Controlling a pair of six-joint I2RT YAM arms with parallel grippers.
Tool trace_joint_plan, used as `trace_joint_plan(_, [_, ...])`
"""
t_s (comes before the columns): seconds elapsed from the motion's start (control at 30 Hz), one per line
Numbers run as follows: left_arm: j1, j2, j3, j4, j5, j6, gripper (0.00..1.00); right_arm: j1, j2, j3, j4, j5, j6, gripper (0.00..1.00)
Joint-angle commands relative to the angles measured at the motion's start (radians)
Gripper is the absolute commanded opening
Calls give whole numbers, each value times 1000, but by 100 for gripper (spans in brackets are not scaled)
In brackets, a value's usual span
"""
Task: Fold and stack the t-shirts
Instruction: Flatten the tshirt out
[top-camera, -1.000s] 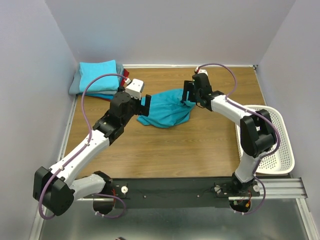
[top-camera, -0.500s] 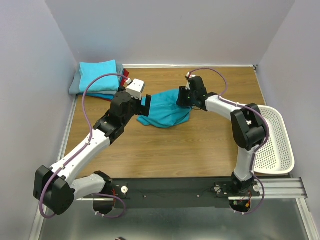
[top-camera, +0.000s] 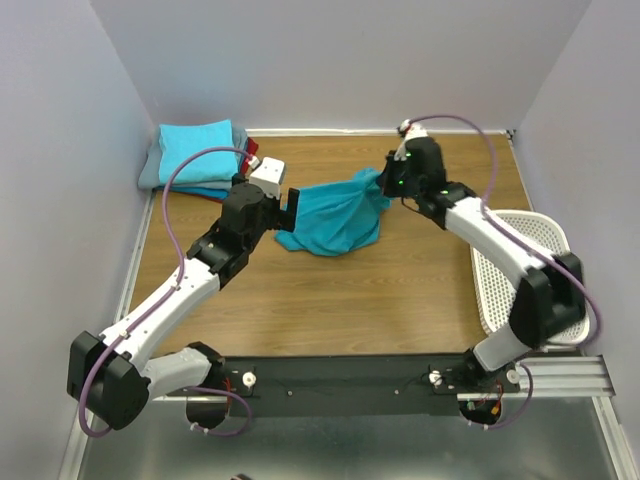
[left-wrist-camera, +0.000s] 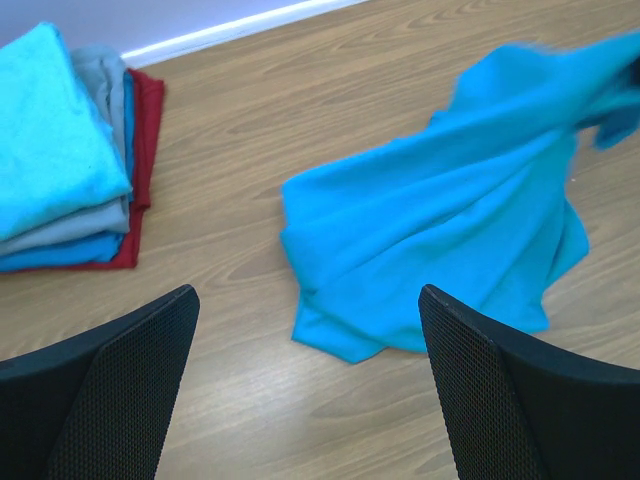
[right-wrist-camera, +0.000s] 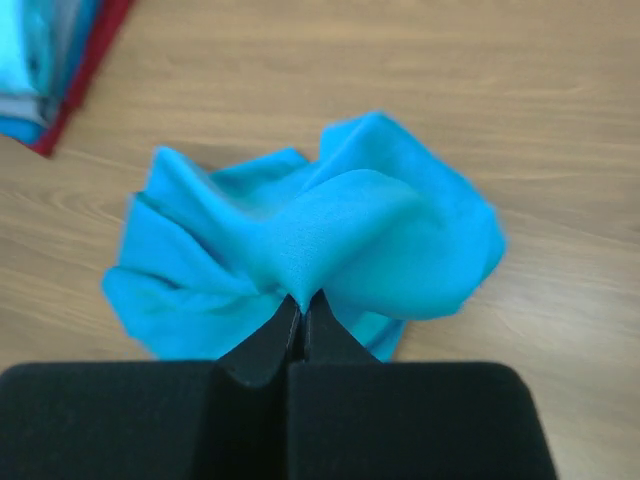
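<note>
right jaws: pinched on teal t-shirt fold | left jaws: spread wide, shirt just ahead

A wood-grain table fills the space; the left wall, far wall and right wall are plain pale lilac-grey; a white strip runs along the table's far edge; a black rail crosses its near edge; the light is even, with soft shadows.
</note>
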Motion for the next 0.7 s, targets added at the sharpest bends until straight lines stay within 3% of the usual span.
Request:
trace_joint_plan(0.0, [4, -28, 54, -65, -81, -68, 98, 8, -256, -117, -73, 209, 42, 0])
trace_joint_plan(0.1, [-10, -58, 18, -47, -87, -179, 98, 5, -419, -259, -114, 382, 88, 0])
trace_joint_plan(0.17, [-15, -68, -37, 58, -72, -232, 98, 0, -456, -336, -136, 447, 96, 0])
trace_joint_plan(0.27, [-18, 10, -99, 177, -18, -260, 96, -6, -459, -382, -154, 441, 99, 0])
trace_joint_plan(0.43, [-22, 191, -73, 264, 54, -245, 95, -6, -426, -439, -162, 447, 139, 0])
trace_joint_plan(0.67, [-21, 374, -50, 306, 106, -260, 92, -6, -416, -477, -162, 392, 164, 1])
